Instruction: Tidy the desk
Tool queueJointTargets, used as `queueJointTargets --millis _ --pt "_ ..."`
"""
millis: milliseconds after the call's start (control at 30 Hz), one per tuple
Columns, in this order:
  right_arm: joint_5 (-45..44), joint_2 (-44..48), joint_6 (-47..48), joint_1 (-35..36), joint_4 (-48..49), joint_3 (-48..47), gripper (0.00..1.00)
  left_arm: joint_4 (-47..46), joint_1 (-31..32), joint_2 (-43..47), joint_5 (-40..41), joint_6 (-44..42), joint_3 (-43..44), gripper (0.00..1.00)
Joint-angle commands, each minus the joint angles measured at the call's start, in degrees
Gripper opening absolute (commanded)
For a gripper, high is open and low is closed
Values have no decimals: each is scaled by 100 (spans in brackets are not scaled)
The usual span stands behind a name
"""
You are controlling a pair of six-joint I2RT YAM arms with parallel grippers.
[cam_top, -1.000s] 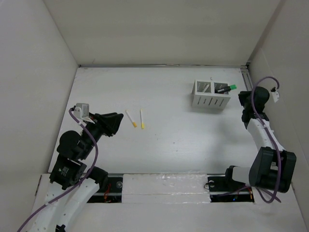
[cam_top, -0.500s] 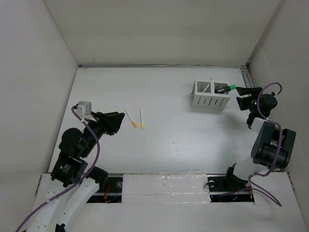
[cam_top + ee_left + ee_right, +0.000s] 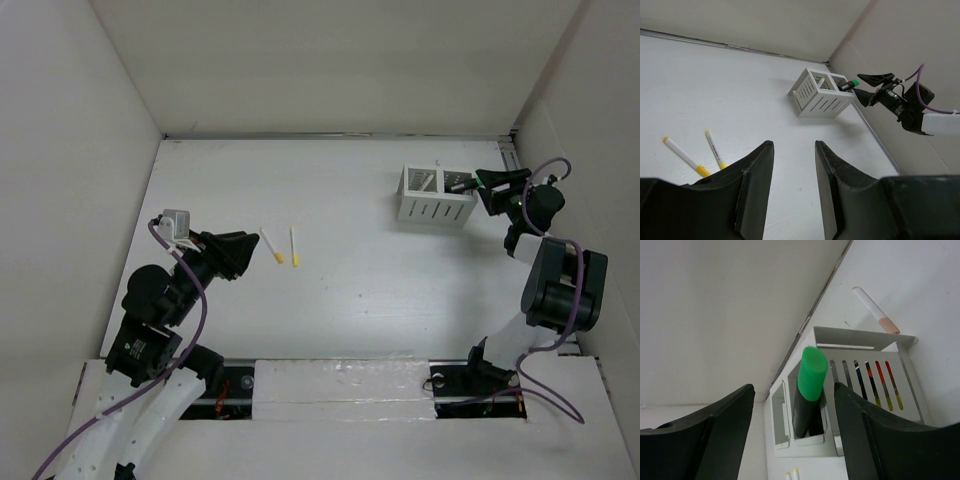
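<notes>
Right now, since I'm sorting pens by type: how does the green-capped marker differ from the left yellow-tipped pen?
The marker has a dark body and green cap; the pen is white with a yellow tip. The marker leans in the box; the pen lies flat on the desk. Neither is gripped.

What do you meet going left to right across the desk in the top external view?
left end effector → slanted yellow-tipped pen → straighter yellow-tipped pen → white slotted box → right end effector
</notes>
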State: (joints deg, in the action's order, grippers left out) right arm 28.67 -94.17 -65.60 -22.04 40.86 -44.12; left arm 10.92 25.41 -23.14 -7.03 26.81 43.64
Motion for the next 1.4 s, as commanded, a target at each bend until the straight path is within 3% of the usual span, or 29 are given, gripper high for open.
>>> queueJointTargets --millis 0,333,433,467,667,967,1367 --pt "-282 -128 328 191 -24 -474 70 -310 -18 -51 -71 -79 22 35" --pt "-1600 92 1136 657 -1009 -808 53 -301 -18 -16 -80 -79 22 35" --pt "-1872 162 1260 815 -1168 -871 39 -292 -18 2 -71 -79 22 35" --pt "-2204 232 1330 972 -1168 -783 31 -301 -18 2 -71 -79 22 35" --pt "-4023 707 2007 1755 -1502 -774 19 -301 -18 11 -88 -79 31 35" --pt "-6633 602 3036 3099 -1792 -1160 17 -283 -18 46 -88 -79 22 35" --pt "-7340 1006 2491 2890 -2249 -1143 12 -292 -18 55 -97 -70 22 35"
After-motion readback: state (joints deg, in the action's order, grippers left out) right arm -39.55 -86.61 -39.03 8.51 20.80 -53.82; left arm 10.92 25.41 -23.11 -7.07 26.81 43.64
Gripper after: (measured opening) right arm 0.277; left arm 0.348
